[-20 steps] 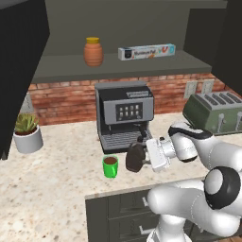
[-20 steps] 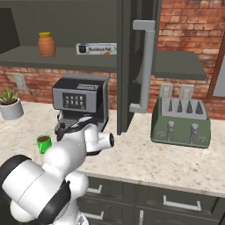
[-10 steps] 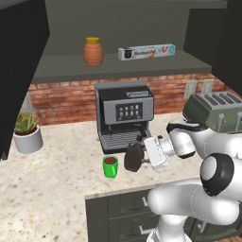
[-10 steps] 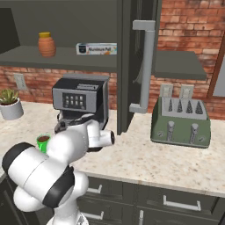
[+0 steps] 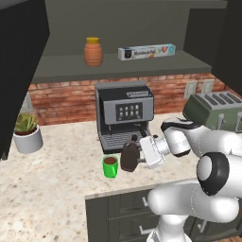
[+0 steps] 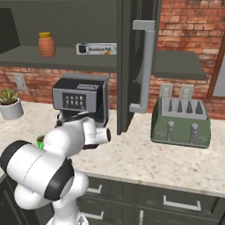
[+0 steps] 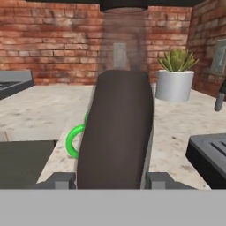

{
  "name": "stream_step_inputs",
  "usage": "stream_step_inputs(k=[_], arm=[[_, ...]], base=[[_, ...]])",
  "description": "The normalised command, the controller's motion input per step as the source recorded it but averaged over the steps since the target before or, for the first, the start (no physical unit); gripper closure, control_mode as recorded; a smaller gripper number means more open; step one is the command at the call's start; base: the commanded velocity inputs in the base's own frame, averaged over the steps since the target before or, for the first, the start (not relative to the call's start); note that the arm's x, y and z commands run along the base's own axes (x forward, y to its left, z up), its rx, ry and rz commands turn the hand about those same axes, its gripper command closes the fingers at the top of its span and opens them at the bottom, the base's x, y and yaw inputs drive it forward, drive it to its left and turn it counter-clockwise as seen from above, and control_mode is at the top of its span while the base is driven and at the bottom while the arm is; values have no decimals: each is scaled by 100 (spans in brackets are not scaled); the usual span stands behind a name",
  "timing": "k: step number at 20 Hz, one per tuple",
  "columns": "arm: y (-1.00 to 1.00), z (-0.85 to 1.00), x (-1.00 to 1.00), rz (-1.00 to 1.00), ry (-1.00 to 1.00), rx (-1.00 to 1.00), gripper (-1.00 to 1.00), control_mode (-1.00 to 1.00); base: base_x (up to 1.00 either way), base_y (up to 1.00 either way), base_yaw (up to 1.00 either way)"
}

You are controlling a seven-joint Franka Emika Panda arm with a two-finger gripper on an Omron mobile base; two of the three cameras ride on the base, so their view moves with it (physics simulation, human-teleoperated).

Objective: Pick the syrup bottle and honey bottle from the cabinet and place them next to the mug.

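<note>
Syrup bottle: gripped in jaws, at mug's 3 o'clock. Next, judged: lower to bench, release; honey bottle follows.

Some print can be read: the lettering on the shelf's foil box is "Aluminum Foil".

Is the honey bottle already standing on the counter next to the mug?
No, the honey bottle stands on the cabinet shelf, far above the mug.
</note>
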Motion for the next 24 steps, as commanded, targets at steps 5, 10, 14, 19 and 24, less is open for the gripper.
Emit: stream_step_inputs(k=[5,10,14,19,24], arm=[[3,0,0,0,4,-4,100,-100],[0,0,0,0,4,-3,100,-100],[-1,0,0,0,0,0,100,-100],[0,0,0,0,0,0,-100,-100],[0,0,0,0,0,0,-100,-100]], base=[[0,0,0],[0,0,0],[0,0,0],[0,0,0],[0,0,0]])
